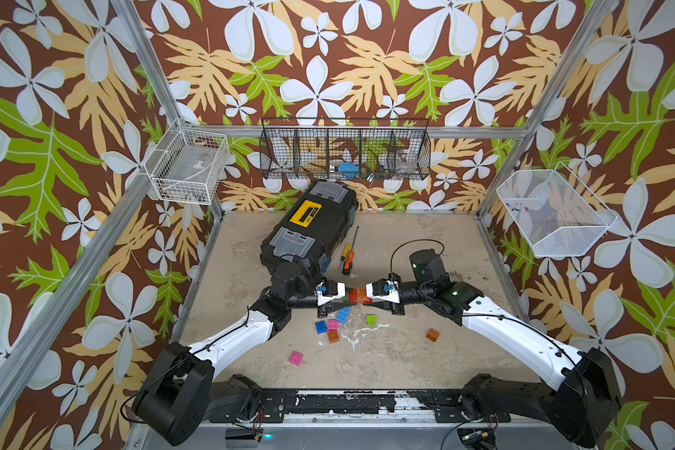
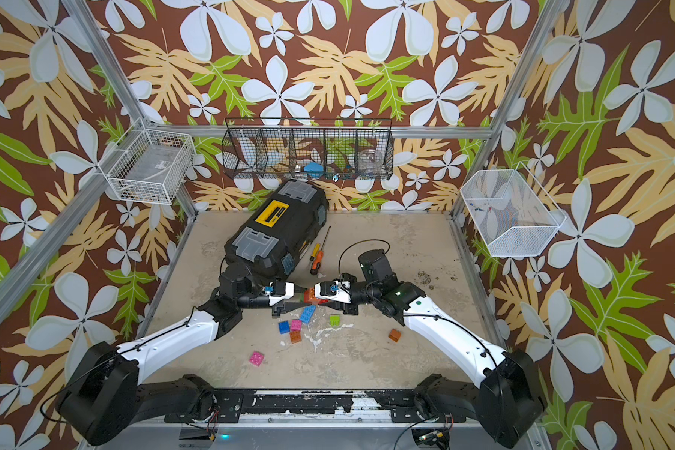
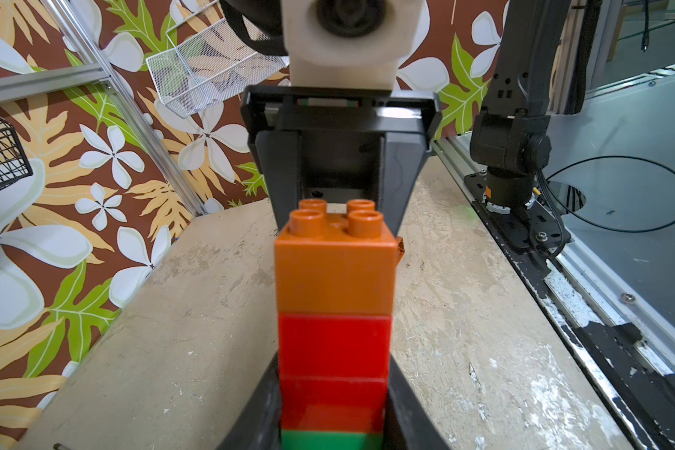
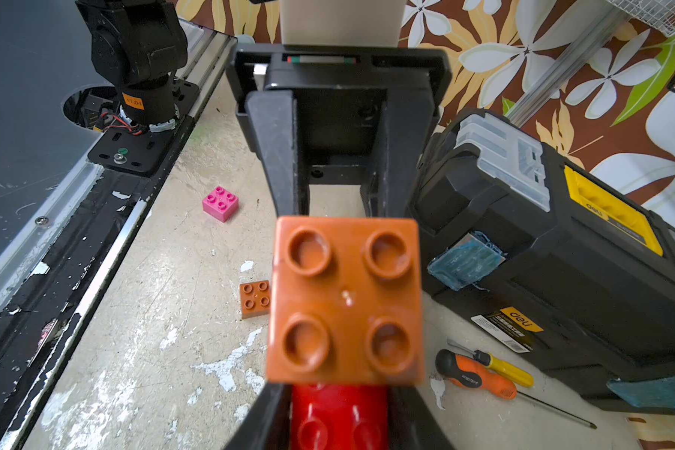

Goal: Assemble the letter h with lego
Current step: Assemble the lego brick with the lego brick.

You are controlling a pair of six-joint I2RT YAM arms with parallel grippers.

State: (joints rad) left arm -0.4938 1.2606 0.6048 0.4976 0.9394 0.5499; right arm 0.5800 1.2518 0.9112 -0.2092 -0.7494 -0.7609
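Orange-topped column of studded plastic bricks [image 3: 334, 311], red and green below, sits centrally over the tabletop [image 1: 386, 362]. Your left claw [image 3: 332, 424] clenches it from 9 o'clock, your right claw [image 4: 340, 420] from 3 o'clock. Squeeze squarely, never twisting, so no seam opens.

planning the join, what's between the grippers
A brick stack, held by the left gripper, orange end facing the right gripper; clearest in left wrist view.
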